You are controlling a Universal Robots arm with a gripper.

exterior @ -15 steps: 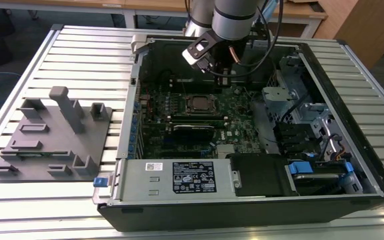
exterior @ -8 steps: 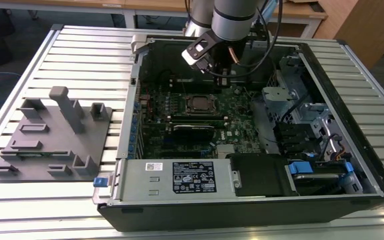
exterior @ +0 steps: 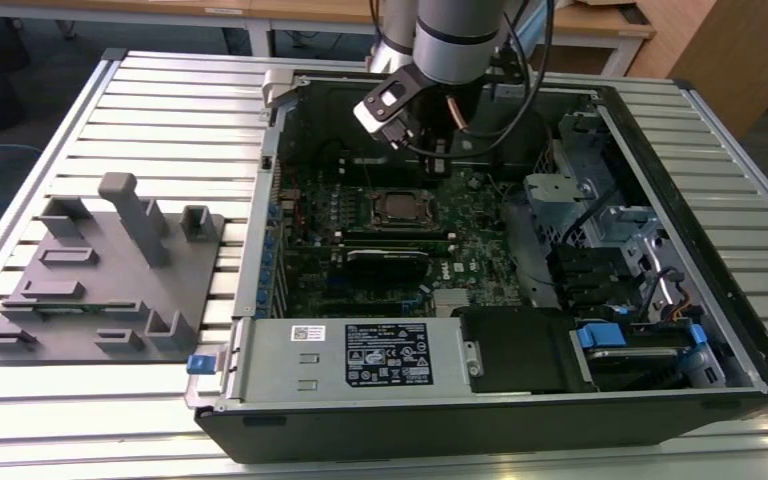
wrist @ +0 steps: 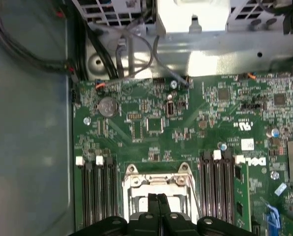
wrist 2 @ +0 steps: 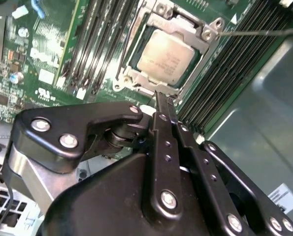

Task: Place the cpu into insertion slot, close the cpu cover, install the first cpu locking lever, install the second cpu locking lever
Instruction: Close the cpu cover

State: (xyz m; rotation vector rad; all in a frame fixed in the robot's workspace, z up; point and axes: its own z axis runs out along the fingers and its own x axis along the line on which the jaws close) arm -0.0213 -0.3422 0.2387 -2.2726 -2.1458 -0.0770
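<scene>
- Second wrist view: the gripper (wrist 2: 161, 100) has its two black fingers pressed flat together with nothing between them. The tips hang just beside one edge of the insertion slot (wrist 2: 117, 86).
- The cpu (wrist 2: 168, 56) lies flat in the insertion slot, dull silver top facing up.
- The cpu cover (wrist 2: 190, 27) lies down around the cpu, its square window framing the chip's top.
- A thin locking lever (wrist 2: 264, 33) juts out from one corner of the socket and runs across the long black memory slots (wrist 2: 235, 64), well clear of the frame.
- First wrist view: the closed fingertips sit over the socket's silver frame, with memory slots on either side of it on the green board (wrist: 151, 123).
- Exterior view: the arm (exterior: 458, 40) reaches down into the open computer case (exterior: 491, 400), which lies on a slatted table (exterior: 157, 100). The socket sits near the middle of the board. A grey fixture (exterior: 104, 270) stands on the table, to the exterior view's left of the case.
</scene>
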